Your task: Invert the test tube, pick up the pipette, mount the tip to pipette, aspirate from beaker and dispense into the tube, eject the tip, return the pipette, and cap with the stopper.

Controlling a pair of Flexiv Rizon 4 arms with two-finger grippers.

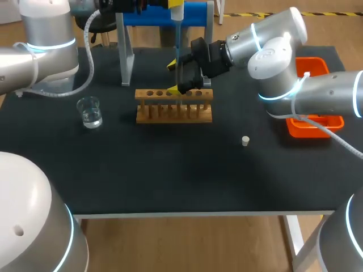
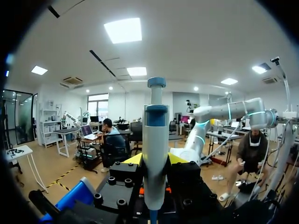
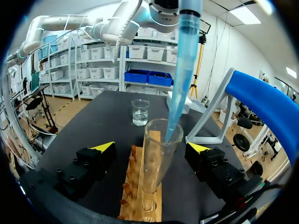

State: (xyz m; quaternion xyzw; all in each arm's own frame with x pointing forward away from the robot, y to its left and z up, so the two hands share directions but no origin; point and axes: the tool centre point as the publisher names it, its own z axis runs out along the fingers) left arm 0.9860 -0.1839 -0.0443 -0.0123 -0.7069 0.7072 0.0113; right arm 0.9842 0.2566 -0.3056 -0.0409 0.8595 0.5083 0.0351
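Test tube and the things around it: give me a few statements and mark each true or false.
1. The pipette tip reaches into the test tube. True.
2. The test tube lies flat. False: it stands in the wooden rack.
3. The stopper caps the test tube. False: it sits on the table, apart from the rack.
4. The left end effector is shut on the pipette. True.
5. The right end effector grips the test tube. False: its fingers stand open beside it.
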